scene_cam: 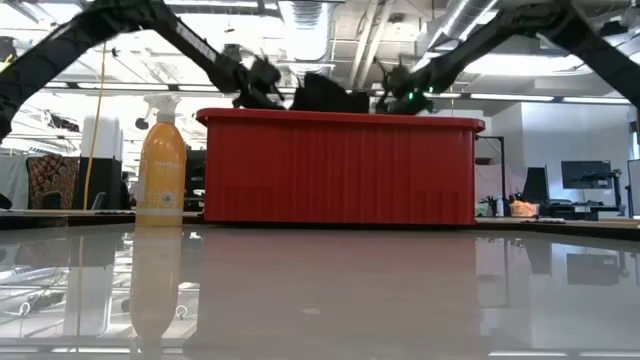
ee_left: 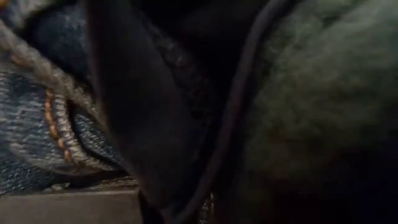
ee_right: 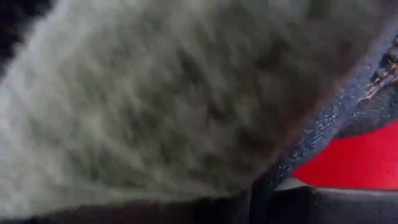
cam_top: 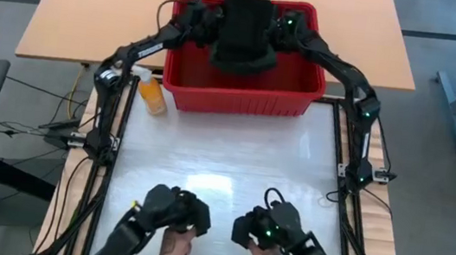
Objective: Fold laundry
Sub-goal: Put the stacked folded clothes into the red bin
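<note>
A dark garment (cam_top: pixel 244 29) is held up over the red basket (cam_top: pixel 241 94) at the table's far side. In the low view the garment (scene_cam: pixel 330 95) rises above the rim of the basket (scene_cam: pixel 340 170). My left gripper (cam_top: pixel 202 20) is at its left side and my right gripper (cam_top: pixel 282 25) at its right side, both over the basket. Dark and grey-green cloth (ee_left: pixel 298 112) fills the left wrist view, with blue denim (ee_left: pixel 37 118) beside it. Grey-green cloth (ee_right: pixel 161 93) fills the right wrist view. My left gripper is shut on the dark garment at its left side (cam_top: pixel 219 26), coming level from the table's left; cloth hides the fingertips. The garment is raised above the basket rim. My right gripper is shut on the garment's right side (cam_top: pixel 270 30), coming from the table's right; cloth hides the fingertips here too.
An orange spray bottle (cam_top: pixel 152 96) stands left of the basket, close to the left arm. Denim (ee_right: pixel 323 130) is part of the garment. At the near edge a person's hands (cam_top: pixel 174 247) hold two more arm handles. White table surface (cam_top: pixel 224 158) lies between.
</note>
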